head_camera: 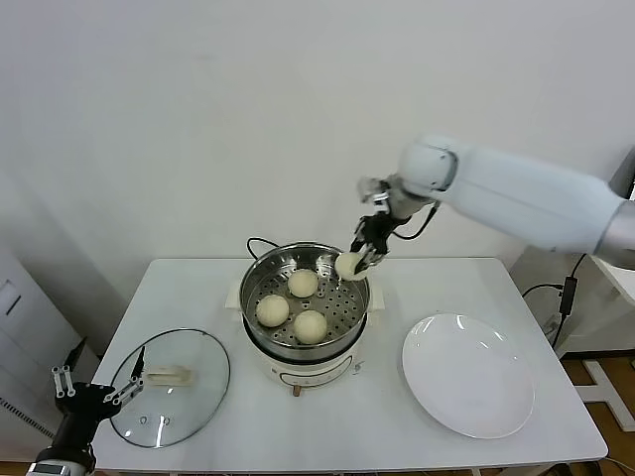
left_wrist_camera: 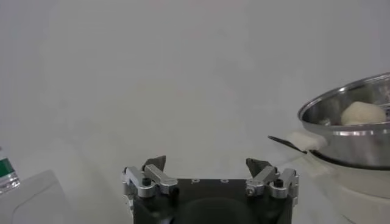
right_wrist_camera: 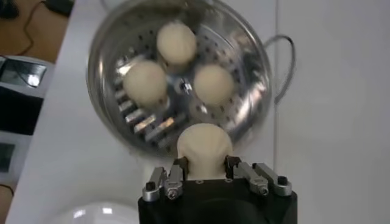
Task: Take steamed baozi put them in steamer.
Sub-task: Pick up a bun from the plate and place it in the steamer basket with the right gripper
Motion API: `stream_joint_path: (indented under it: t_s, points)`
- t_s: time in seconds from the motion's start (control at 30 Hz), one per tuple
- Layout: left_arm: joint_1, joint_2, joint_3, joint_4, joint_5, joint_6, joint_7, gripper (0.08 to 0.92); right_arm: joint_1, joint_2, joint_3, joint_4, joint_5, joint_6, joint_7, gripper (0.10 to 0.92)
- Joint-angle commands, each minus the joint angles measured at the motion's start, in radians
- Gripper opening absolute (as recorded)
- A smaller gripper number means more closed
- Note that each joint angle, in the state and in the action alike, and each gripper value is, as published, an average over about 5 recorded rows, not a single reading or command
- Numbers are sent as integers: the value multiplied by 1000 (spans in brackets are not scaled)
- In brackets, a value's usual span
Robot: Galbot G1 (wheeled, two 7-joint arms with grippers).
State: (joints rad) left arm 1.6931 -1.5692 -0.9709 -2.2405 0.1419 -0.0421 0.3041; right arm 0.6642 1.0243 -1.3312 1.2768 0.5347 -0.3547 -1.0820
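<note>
**Fourth baozi held over the steamer rim**

We find the right gripper (head_camera: pixel 363 256) above the far right edge of the steamer (head_camera: pixel 260 282), its fingers clamped on one steamed baozi (head_camera: pixel 348 265). In the right wrist view the same bun (right_wrist_camera: pixel 204 145) sits between the two fingers (right_wrist_camera: pixel 175 173), just above the basket's rim.

Three more baozi (head_camera: pixel 303 283) (head_camera: pixel 272 309) (head_camera: pixel 310 325) lie on the perforated bottom of the steamer, near one another and apart from the wall. The basket rests on the cream-white cooker base (head_camera: pixel 298 372), with its looped wire handle sticking out behind it.

The white plate (head_camera: pixel 467 375) lies on the table (head_camera: pixel 397 444) to the right of the cooker. The glass lid (head_camera: pixel 171 387) with its white handle lies to the left.

We see the left gripper (head_camera: pixel 99 387) held raised at the table's near left corner, its fingers spread apart and holding nothing.

We can read no brand, label or writing on any item.
</note>
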Motion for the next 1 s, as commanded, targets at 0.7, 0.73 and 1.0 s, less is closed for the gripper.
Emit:
stream_joint_path:
  t_s: [0.7,0.73,1.0]
  points:
    - [-4,15,-1,14,-8,0,1,823,-169,86,1,-55,-87,-42,155,435]
    - [-4,15,-2,14,-9,-1,2,823,-166,86,2,-54,-74,-47,158,458]
    - [-2,23,-5,11,-13,2,4,823,-67,28,43,-30,12,-44,136,688]
